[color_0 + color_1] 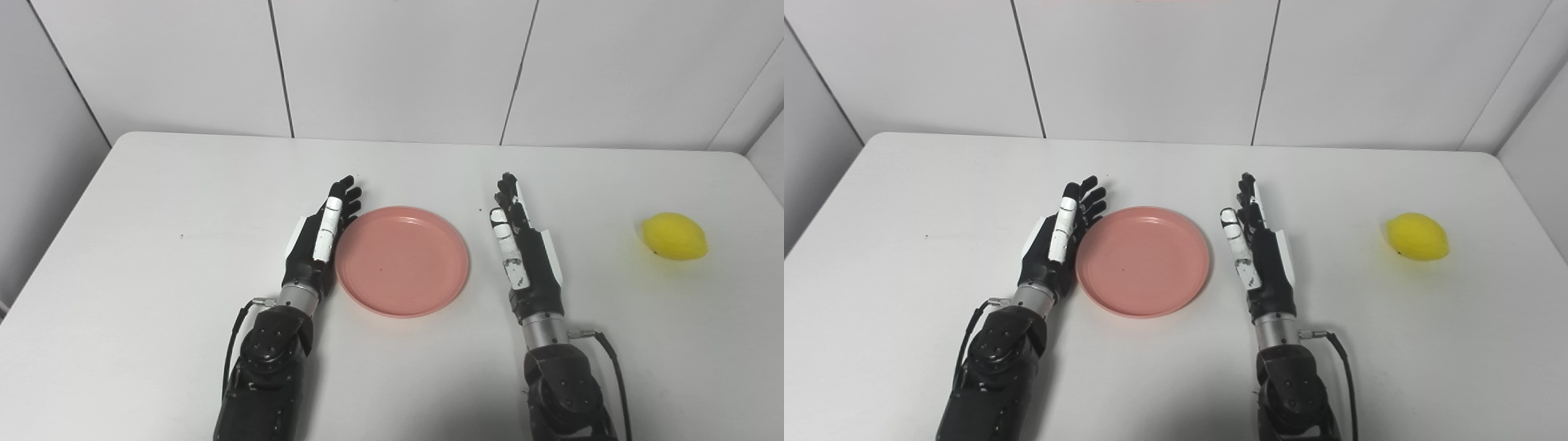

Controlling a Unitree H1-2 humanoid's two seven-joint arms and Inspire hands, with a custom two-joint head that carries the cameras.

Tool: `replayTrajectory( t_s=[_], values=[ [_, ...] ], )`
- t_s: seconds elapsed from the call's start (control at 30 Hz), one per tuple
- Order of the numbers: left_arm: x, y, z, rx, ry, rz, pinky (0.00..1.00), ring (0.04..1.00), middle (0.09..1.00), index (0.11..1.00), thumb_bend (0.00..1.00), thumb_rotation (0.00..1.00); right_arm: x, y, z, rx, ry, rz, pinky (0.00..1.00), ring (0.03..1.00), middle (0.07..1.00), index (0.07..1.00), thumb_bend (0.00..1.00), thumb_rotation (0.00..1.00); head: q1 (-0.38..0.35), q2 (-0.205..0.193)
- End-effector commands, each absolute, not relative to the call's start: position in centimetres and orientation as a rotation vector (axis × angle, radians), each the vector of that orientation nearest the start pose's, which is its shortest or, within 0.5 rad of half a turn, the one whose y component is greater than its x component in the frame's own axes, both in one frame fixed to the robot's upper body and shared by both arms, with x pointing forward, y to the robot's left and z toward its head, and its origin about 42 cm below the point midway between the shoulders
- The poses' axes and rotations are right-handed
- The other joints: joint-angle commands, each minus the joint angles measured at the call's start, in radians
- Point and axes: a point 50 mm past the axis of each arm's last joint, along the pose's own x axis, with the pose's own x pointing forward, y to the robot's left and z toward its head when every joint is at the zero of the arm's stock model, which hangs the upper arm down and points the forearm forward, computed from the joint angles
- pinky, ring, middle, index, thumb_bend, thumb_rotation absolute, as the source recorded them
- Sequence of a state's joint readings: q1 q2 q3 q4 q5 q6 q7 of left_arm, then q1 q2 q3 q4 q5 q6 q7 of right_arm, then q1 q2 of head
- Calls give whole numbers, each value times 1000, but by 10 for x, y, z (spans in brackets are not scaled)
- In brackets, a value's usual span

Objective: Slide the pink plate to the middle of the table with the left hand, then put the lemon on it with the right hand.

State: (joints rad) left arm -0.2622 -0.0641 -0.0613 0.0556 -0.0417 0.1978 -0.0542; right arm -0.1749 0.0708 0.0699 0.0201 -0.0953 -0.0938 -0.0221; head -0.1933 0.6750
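The pink plate lies flat near the middle of the white table, empty. My left hand is open, fingers straight, standing on edge with its palm against the plate's left rim. My right hand is open and empty, fingers straight, a little to the right of the plate and apart from it. The yellow lemon lies on the table far to the right, well away from my right hand. It also shows in the right eye view.
White wall panels rise behind the table's far edge. The table's right edge runs close to the lemon. Cables hang at both wrists.
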Motion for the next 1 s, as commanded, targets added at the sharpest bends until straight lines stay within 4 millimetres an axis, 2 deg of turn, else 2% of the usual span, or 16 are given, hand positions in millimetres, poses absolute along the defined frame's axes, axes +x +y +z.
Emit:
replayTrajectory(
  t_s=[0.0,0.47,0.97],
  values=[
    [362,133,166,-84,-85,-222,929,941,940,929,685,1000,338,-149,168,-12,-318,98,1000,1000,1000,1000,745,928,1,0],
    [356,124,166,-85,-137,-279,893,918,927,921,663,1000,337,-148,169,-15,-323,102,1000,1000,1000,1000,745,932,-2,9],
    [361,131,163,-89,-120,-273,910,925,928,915,696,1000,339,-147,169,-7,-326,94,1000,1000,1000,998,745,927,-20,11]
  ],
)
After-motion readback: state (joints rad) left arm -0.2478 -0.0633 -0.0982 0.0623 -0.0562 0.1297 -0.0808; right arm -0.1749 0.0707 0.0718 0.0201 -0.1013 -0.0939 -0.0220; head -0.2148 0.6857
